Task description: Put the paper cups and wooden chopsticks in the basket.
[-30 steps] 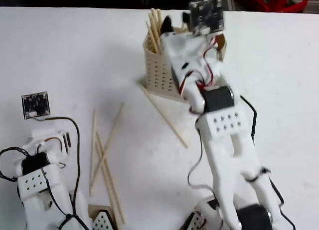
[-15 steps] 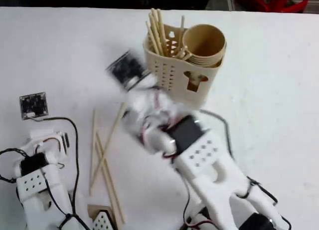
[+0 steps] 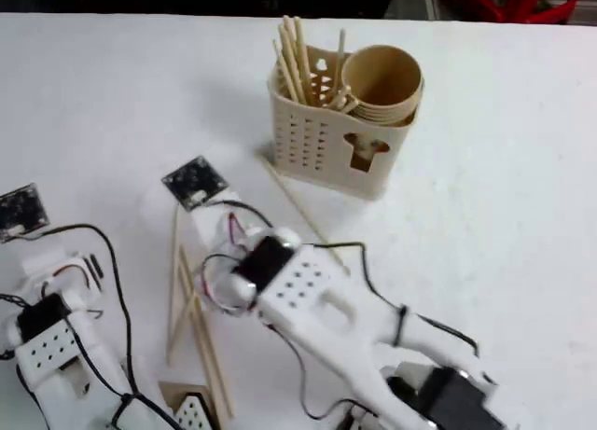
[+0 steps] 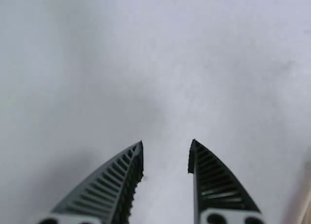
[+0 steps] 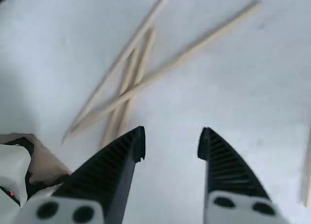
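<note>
Right gripper [image 5: 170, 136] hung empty, jaws apart, over the loose chopsticks [image 5: 131, 83] in its wrist view. From above, the right arm [image 3: 308, 295] had swung from the basket [image 3: 322, 145] at 12 o'clock back to 8 o'clock, so a load seemed delivered and another pickup due. Paper cups [image 3: 382, 76] sat nested in the basket beside upright sticks [image 3: 291, 52]. Left gripper [image 4: 165, 151] stood with jaws parted over the table [image 4: 146, 49].

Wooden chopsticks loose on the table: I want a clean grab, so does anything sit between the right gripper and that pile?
Nothing visible does. In the right wrist view the open right gripper hangs over the white table, and the pile of pale wooden chopsticks lies just beyond its fingertips with nothing between.
</note>
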Available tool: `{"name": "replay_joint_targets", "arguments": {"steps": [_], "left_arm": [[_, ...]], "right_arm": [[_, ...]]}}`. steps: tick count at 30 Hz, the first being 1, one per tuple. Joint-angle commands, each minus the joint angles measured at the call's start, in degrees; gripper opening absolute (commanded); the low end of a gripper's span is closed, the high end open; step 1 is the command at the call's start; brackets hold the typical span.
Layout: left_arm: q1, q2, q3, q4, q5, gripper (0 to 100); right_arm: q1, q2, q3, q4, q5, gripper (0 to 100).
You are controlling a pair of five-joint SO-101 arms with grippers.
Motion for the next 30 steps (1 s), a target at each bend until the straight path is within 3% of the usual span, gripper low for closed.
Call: {"name": "replay_joint_targets", "arguments": {"steps": [1,10,30], "left_arm": [[-2.42,-1.19,-3.69,-0.97,2.46,17],[-2.51,-1.19,-3.69,-1.05,2.37,17],[-2.33,-1.19,-3.52,-1.05,2.37,16]], "right_arm": [[-2.33,5.14,-1.05,-4.09,-3.52,29.3],[-4.97,18.68,-10.02,-9.1,-10.99,29.4],[-7.25,30.2,-19.08,-14.02,-14.95,29.4]]}}
